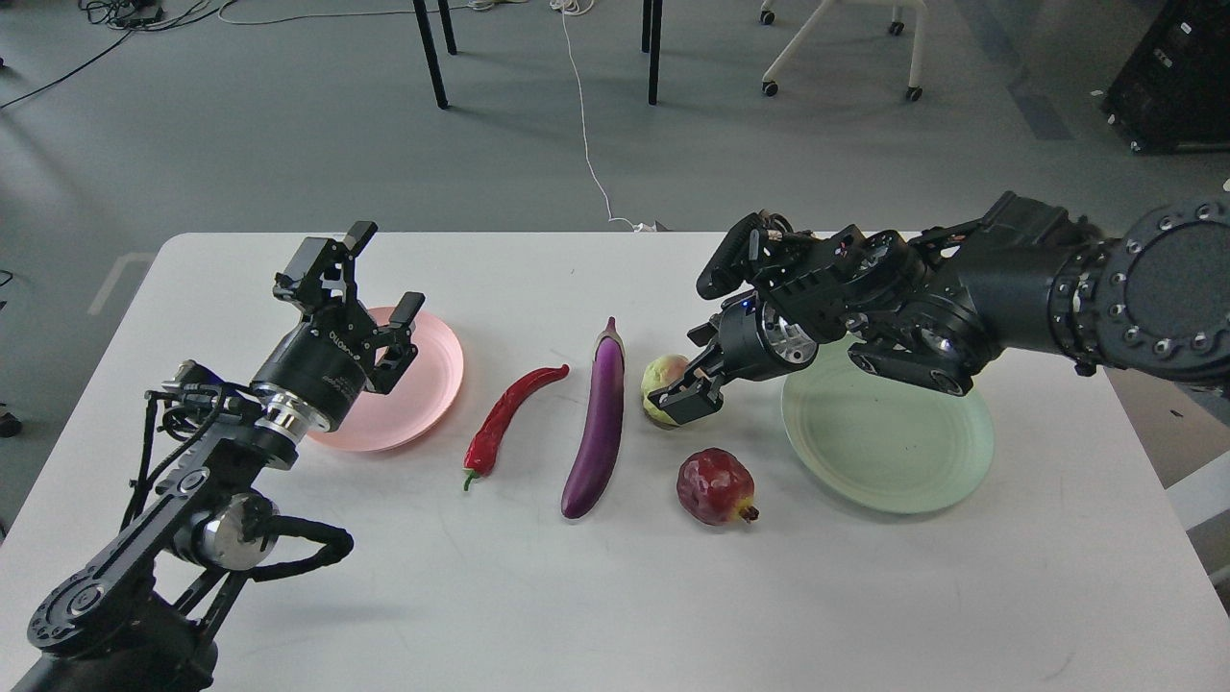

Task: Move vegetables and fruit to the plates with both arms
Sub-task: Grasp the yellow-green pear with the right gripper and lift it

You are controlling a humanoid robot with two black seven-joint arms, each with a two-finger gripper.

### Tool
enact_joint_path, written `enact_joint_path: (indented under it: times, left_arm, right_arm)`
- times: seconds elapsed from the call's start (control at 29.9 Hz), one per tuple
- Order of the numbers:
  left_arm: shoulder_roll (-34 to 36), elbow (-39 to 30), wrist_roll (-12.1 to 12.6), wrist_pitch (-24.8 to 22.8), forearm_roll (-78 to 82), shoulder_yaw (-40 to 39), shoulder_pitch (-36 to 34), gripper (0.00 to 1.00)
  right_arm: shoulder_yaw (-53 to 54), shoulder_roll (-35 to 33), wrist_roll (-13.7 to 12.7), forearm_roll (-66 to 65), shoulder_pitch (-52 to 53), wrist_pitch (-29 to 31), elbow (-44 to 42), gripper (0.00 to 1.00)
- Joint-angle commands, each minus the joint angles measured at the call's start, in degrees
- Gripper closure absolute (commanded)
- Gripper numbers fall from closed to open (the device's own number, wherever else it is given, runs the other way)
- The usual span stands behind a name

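Observation:
A red chili pepper [506,415] and a purple eggplant [597,423] lie side by side at the table's middle. A yellow-green fruit [661,383] sits right of the eggplant's top. A dark red fruit [713,487] lies in front of it. My left gripper [384,274] is open and empty, above the far part of the pink plate [428,384]. My right gripper [694,370] is open at the right side of the yellow-green fruit, its lower finger still above it. The green plate [889,452] lies empty under my right arm.
The white table [615,596] ends near the green plate on the right. Chair and table legs [653,53] and cables stand on the floor beyond the far edge.

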Motion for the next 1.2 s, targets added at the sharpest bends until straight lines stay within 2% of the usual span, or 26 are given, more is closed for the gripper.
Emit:
enact_joint_path:
  times: [0.0,0.17,0.23,0.33,0.43,0.53,0.8,1.0,1.17]
  left_arm:
    - [0.00,-0.07,0.01,0.00,0.00,0.08,0.15,0.02]
    - [0.00,-0.33,0.01,-0.09,0.00,0.08,0.24,0.02]
    - [0.00,-0.33,0.01,-0.09,0.00,0.08,0.33,0.02]
    - [0.00,-0.33,0.01,-0.09,0.09,0.08,0.68,0.02]
    - [-0.09,-0.42,0.01,0.00,0.09,0.08,0.68,0.02]
    - [0.00,-0.42,0.01,-0.09,0.09,-0.01,0.68,0.02]
    - [0.00,-0.42,0.01,-0.09,0.09,-0.01,0.68,0.02]
    - [0.35,-1.03,0.01,-0.09,0.09,0.08,0.68,0.02]
    - [0.00,-1.12,0.01,-0.09,0.09,0.17,0.68,0.02]
  right_arm:
    - [-0.30,0.13,0.01,0.37,-2.50,-2.25,-2.52,0.05]
    - [-1.00,0.13,0.01,2.65,-3.30,-2.43,-3.14,0.10]
    - [-2.23,0.13,0.01,3.71,-3.30,-2.43,-3.14,0.19]
    - [-2.58,0.13,0.01,5.38,-3.65,-2.60,-2.96,0.38]
    - [-2.67,0.13,0.01,6.61,-4.09,-3.39,-2.88,0.43]
    - [-2.58,0.13,0.01,6.88,-4.18,-3.75,-2.61,0.53]
    - [-2.58,-0.30,0.01,6.53,-0.06,-3.57,-1.30,0.56]
    - [-4.60,-10.66,0.01,0.83,7.33,-3.22,5.38,0.56]
    - [-7.59,-18.83,0.01,-4.11,8.04,-3.22,6.96,0.55]
